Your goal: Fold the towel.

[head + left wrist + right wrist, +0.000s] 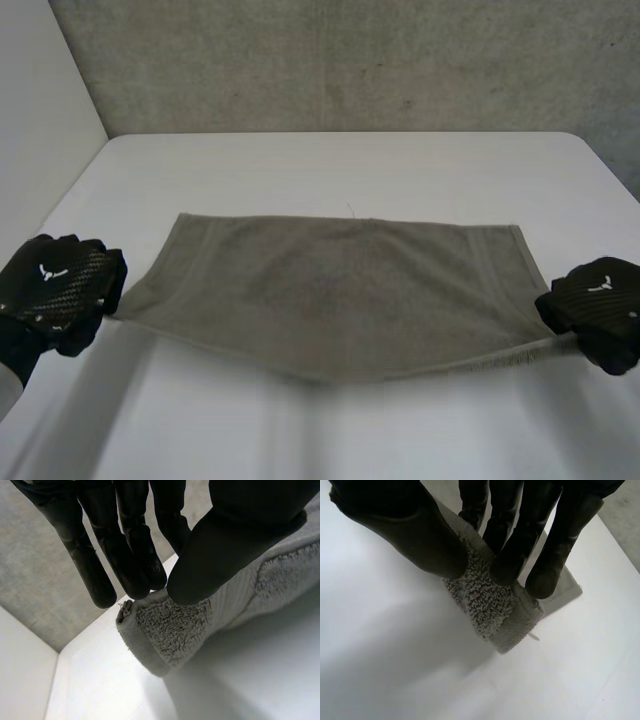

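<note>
Step in hand: first fold, lift phase. The grey-green terry towel (335, 285) lies spread across the middle of the white table (350, 165). Its far edge rests flat toward 12 o'clock. Its near edge is raised off the surface and sags in the middle toward 6 o'clock.

Left hand (55, 290), at 9 o'clock of the towel: closed in a pinch on the near left corner. In its wrist view the thumb presses the hemmed corner against the fingertips.

Right hand (598, 308), at 3 o'clock of the towel: likewise clamped on the near right corner, thumb on one face and fingers on the other.

We judge the next move to be carrying both corners together toward 12 o'clock and laying the near edge onto the far edge. That calls for the hands to travel level and at an even pace, with enough tension to take out the sag. Release should wait until the corners meet.

Hard to make out:
- From the head view, the backs of the hands cover the pinch points.
- We cannot tell whether the held corners are one layer or doubled.
- The table under the raised edge is in shadow.
- The left forearm is cut off at 8 o'clock.
</note>
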`<state>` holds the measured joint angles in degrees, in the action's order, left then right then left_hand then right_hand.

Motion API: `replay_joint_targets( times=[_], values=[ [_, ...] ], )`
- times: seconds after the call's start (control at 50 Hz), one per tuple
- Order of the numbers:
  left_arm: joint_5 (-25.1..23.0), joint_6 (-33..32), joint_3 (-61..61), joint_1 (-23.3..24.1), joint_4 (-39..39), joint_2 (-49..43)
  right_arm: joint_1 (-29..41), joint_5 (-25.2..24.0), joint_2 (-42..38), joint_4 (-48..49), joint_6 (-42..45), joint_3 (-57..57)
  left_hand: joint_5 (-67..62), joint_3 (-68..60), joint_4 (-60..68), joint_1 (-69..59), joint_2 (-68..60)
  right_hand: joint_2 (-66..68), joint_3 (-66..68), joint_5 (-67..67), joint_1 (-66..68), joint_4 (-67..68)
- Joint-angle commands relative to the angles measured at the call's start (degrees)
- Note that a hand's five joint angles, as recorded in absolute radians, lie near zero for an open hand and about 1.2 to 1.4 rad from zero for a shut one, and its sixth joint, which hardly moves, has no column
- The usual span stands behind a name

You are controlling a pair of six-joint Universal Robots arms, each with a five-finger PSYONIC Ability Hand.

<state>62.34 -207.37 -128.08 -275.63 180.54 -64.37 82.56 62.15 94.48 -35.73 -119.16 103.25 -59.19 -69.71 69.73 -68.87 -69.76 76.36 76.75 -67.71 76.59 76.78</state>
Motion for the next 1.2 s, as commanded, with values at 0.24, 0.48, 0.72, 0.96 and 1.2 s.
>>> replay_joint_targets(
  times=[0.24,0.48,0.72,0.96,1.2],
  values=[
    [-0.3,6.09,18.17,8.78,25.37,-35.6,5.48,2.88,-29.31,0.92,-5.98,-29.46,-10.81,-10.29,10.27,-11.13,-10.24,3.64,3.25,-2.29,3.41,3.22],
    [9.29,6.81,49.2,16.44,26.44,-64.36,13.4,10.44,-47.97,11.38,-13.46,-52.69,-10.81,-10.29,10.27,-11.13,-10.24,3.64,3.25,-2.29,3.41,3.22],
    [12.81,7.07,54.96,17.41,25.12,-68.88,16.23,14.76,-53.44,14.47,-14.88,-55.1,-7.0,-6.49,6.46,-7.32,-6.44,3.64,3.25,-2.29,3.41,3.22],
    [12.63,6.37,47.13,17.24,8.1,-57.8,16.4,11.77,-42.71,15.17,-14.7,-40.59,13.7,14.21,-14.24,13.38,14.26,3.64,3.25,-2.29,3.41,3.22],
    [13.16,6.28,43.17,17.41,2.18,-57.44,15.7,7.38,-28.13,17.8,-14.35,-22.06,16.92,17.44,-17.46,16.61,17.49,3.64,3.25,-2.29,3.41,3.22]
  ],
)
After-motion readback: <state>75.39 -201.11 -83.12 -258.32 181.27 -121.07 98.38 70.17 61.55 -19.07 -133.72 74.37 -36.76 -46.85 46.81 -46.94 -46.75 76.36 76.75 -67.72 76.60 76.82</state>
